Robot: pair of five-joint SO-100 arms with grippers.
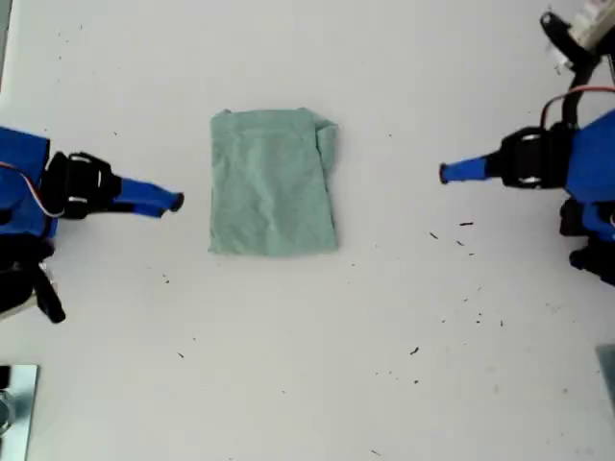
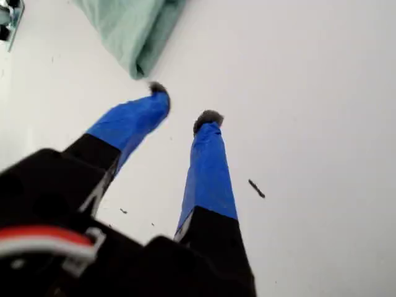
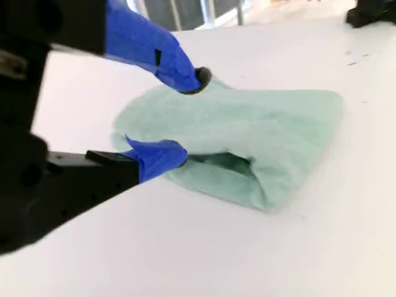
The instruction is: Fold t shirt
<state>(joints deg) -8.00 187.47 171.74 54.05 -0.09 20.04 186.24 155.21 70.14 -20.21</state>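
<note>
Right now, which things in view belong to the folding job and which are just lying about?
Job: t shirt, folded on the table; my first hand and my second hand, both partly open.
Lying about: dark specks; metal part at the exterior view's lower left corner.

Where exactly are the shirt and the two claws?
shirt (image 1: 272,182): exterior view, middle of the folded cloth.
first claw (image 2: 184,105): first wrist view, between its tips.
second claw (image 3: 192,114): second wrist view, between its tips.

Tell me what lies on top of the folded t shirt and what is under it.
Nothing lies on the t shirt; neither gripper touches it in the exterior view. It rests on the white table. Its own folded layers hide whatever is tucked inside or beneath.
</note>
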